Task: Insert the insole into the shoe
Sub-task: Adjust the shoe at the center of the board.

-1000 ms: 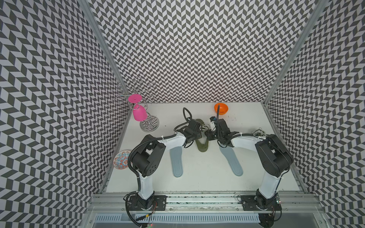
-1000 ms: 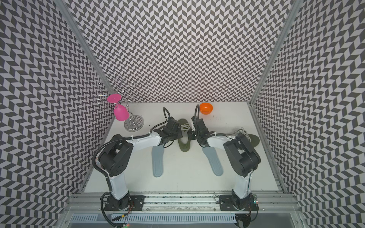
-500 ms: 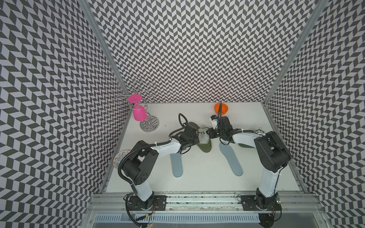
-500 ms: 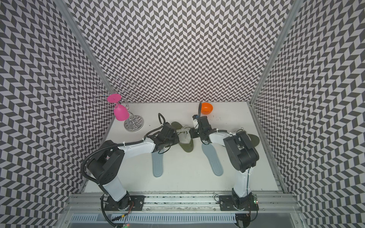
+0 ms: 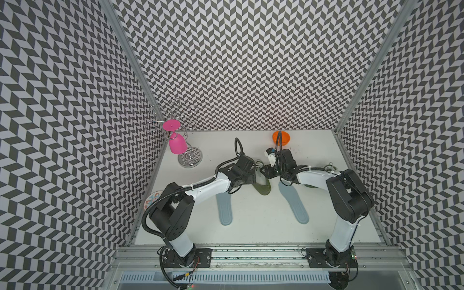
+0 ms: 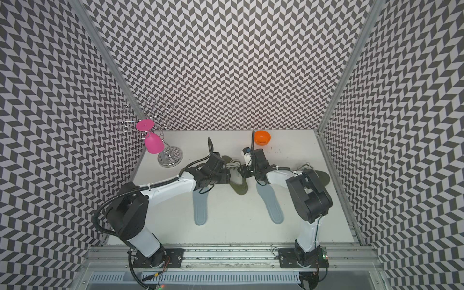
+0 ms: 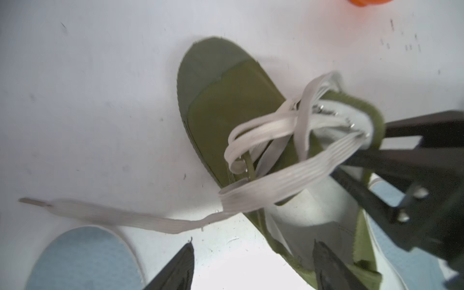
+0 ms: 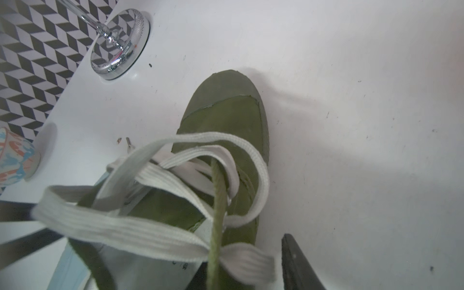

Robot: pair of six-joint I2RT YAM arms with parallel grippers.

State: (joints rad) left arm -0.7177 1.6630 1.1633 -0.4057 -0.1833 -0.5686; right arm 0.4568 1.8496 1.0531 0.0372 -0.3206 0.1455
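- Shoe (image 7: 226, 108): olive canvas, upright on the table (image 5: 253, 226), lying between the two claws, with its toe pointing beyond both.
- Left claw (image 7: 251, 270): fingers well apart and gripping nothing. The shoe's near wall sits just inside one finger, and bare table lies under the other.
- Right claw (image 5: 264, 172): at the shoe's opposite flap, touching it or nearly so. I cannot tell whether it pinches the flap (only one finger shows in its own wrist view; shoe and laces cover the rest).
- Insole (image 5: 224, 208): flat on the table just beside the left claw, on the arm's side.
- Second insole (image 5: 292, 200): just beside the right claw, partly under that wrist. Neither insole is held, and neither is in the shoe.
- Risk, laces (image 8: 150, 226): they are loose and looped across the opening, with one strand crossing in front of the right claw's finger. A withdrawing finger would likely drag the shoe, and an insole pushed in would likely catch on the loops.
- Risk, shoe: it looks soft and light. Without a firm hold the mouth may sag shut, or the shoe may skid as an insole is pressed toeward.
- Hard to make out: the interior beyond the pale lining; which insole suits this shoe; the second shoe (image 6: 324, 175), mostly hidden behind the right arm.
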